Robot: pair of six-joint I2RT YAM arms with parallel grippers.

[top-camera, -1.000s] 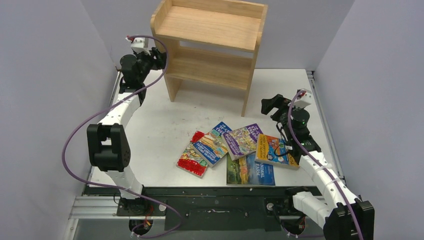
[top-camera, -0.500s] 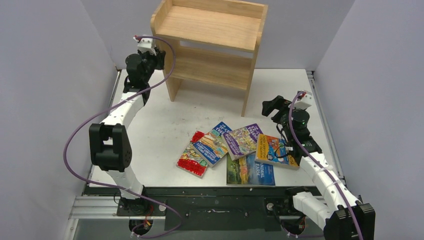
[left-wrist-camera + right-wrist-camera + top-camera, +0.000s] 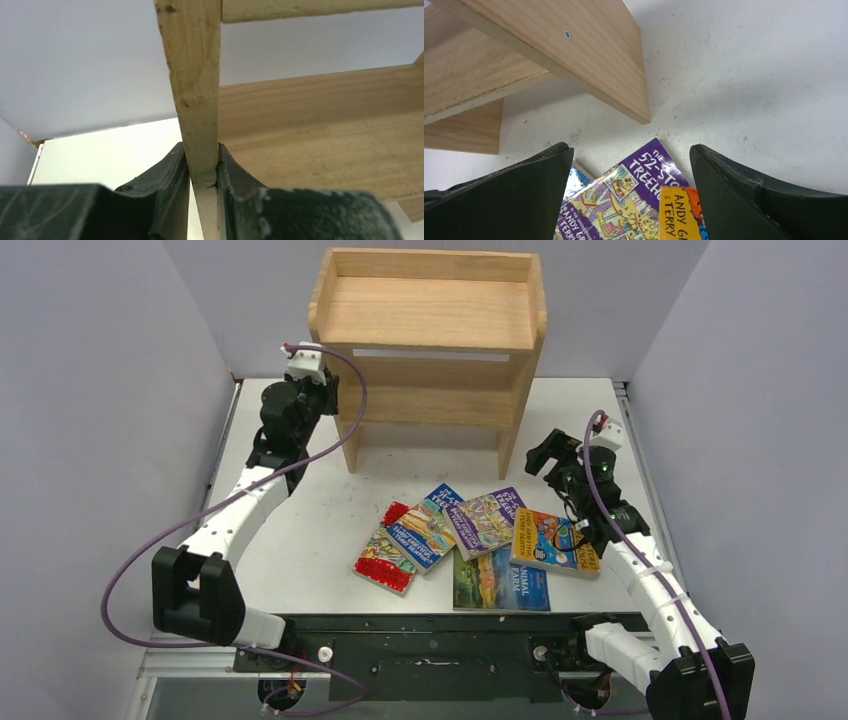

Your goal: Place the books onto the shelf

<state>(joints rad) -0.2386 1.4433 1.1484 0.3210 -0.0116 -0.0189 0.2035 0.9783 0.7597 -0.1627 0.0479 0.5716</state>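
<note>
**Two arms, one shelf, five books on the table**

The left jaws are clenched on the front edge of the left side panel of the shelf (image 3: 430,315), which stands at the far side of the table (image 3: 300,500). The right jaws hang spread wide, grasping nothing, just near of the shelf's right panel. All five books (image 3: 470,540) lie flat and overlapping on the table, near of the shelf.

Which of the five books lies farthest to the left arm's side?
The red-bordered book, at the spread's left end; the blue book overlaps it, and the rest lie further right.
</note>
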